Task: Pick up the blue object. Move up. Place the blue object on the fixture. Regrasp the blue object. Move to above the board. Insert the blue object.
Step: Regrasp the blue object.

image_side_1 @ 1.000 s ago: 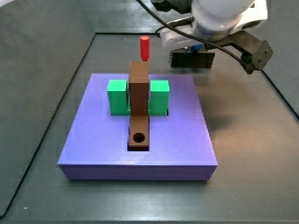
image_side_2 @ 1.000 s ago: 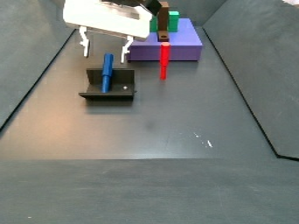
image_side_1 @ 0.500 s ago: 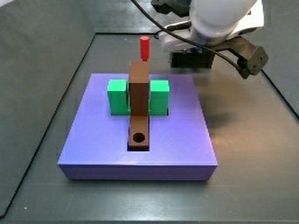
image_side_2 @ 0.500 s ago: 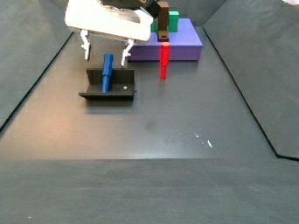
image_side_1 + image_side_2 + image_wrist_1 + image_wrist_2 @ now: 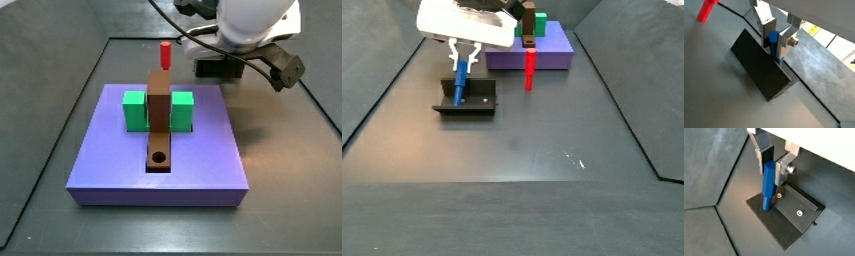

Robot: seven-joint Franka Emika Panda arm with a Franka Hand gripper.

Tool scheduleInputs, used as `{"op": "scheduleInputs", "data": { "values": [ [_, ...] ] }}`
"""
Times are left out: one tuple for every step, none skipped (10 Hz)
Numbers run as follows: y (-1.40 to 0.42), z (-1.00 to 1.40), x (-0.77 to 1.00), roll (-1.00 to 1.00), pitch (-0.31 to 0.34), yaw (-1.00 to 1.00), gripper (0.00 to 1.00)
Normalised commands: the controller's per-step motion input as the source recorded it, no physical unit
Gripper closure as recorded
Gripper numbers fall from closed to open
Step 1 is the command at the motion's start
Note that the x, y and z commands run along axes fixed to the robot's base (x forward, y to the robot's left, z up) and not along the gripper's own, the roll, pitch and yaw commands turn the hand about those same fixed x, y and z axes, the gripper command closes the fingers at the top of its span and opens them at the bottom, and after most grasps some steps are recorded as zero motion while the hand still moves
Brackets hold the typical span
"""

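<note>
The blue object leans at a slant on the fixture, a dark bracket on a base plate on the floor. My gripper reaches it at a slant, shut on the peg's upper part. Both wrist views show the silver fingers pressed against either side of the blue object, with its lower end resting on the fixture. The lavender board lies apart from the fixture, carrying a brown bar with a round hole.
A red peg stands upright on the floor by the board's edge, off to one side of the fixture. A green block sits on the board beside the brown bar. Dark walls enclose the floor.
The fingers have drawn together from a wide spread and now clamp the blue object. The gripper body has stayed in place above the fixture.
</note>
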Motion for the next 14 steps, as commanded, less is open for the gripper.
{"op": "scheduleInputs", "data": {
  "values": [
    [0.00,0.00,0.00,0.00,0.000,0.00,1.00],
    [0.00,0.00,0.00,0.00,0.000,0.00,1.00],
    [0.00,0.00,0.00,0.00,0.000,0.00,1.00],
    [0.00,0.00,0.00,0.00,0.000,0.00,1.00],
    [0.00,0.00,0.00,0.00,0.000,0.00,1.00],
    [0.00,0.00,0.00,0.00,0.000,0.00,1.00],
    [0.00,0.00,0.00,0.00,0.000,0.00,1.00],
    [0.00,0.00,0.00,0.00,0.000,0.00,1.00],
    [0.00,0.00,0.00,0.00,0.000,0.00,1.00],
    [0.00,0.00,0.00,0.00,0.000,0.00,1.00],
    [0.00,0.00,0.00,0.00,0.000,0.00,1.00],
    [0.00,0.00,0.00,0.00,0.000,0.00,1.00],
    [0.00,0.00,0.00,0.00,0.000,0.00,1.00],
    [0.00,0.00,0.00,0.00,0.000,0.00,1.00]
  ]
}}
